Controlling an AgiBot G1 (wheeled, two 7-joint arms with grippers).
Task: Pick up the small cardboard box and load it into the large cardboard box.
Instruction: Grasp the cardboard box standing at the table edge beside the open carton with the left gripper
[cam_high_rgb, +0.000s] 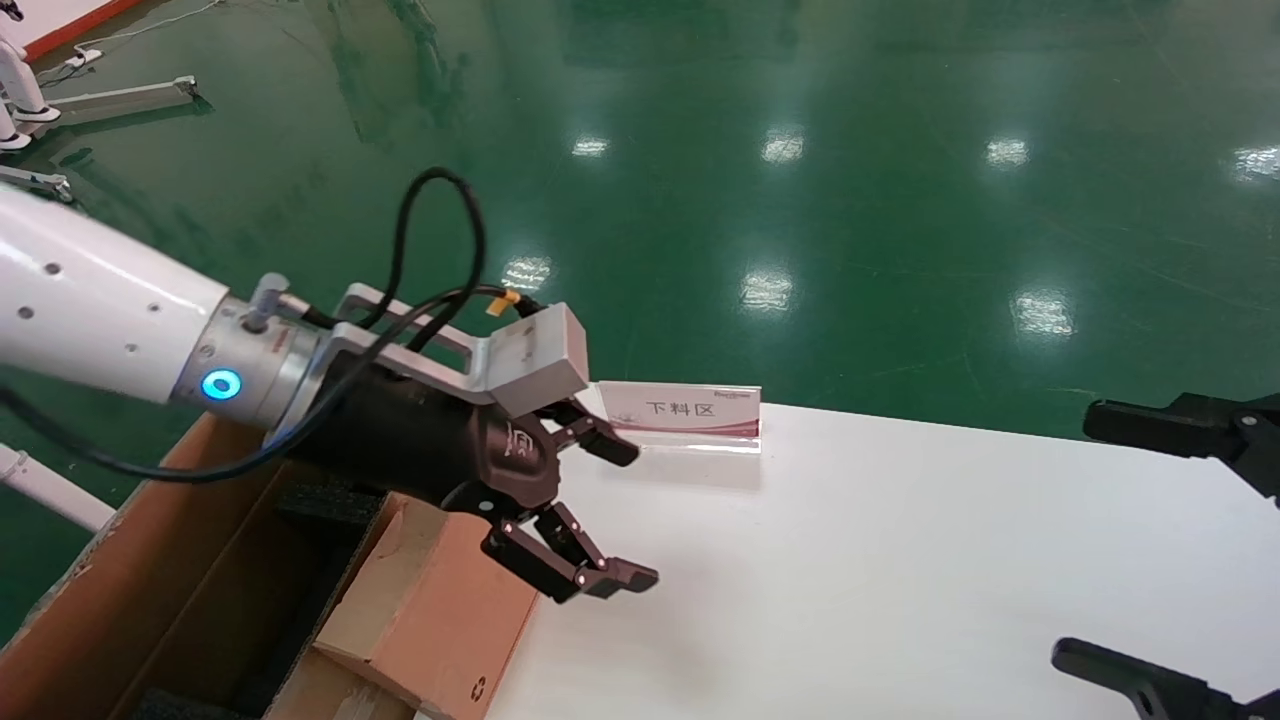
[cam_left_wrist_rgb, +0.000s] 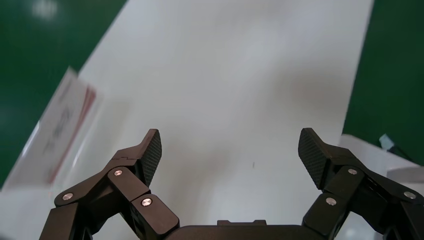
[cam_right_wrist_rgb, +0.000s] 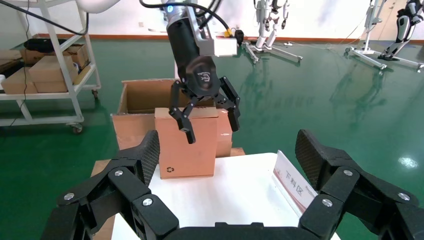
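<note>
White table (cam_high_rgb: 900, 560), small cardboard box (cam_high_rgb: 430, 610) beneath fingers (cam_high_rgb: 620, 577)

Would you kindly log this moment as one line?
left gripper: open, empty, above table edge | small cardboard box: leaning on large cardboard box rim | right gripper: open, idle

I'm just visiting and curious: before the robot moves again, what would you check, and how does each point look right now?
1. Left end effector open and holding nothing: ok.
2. Small cardboard box fully down in the large cardboard box: not ok, it leans on the edge by the white table.
3. Left end effector touching the small cardboard box: cannot tell.
4. Right end effector open, off to the side: ok.
5. Sign stand out of the way: ok.
</note>
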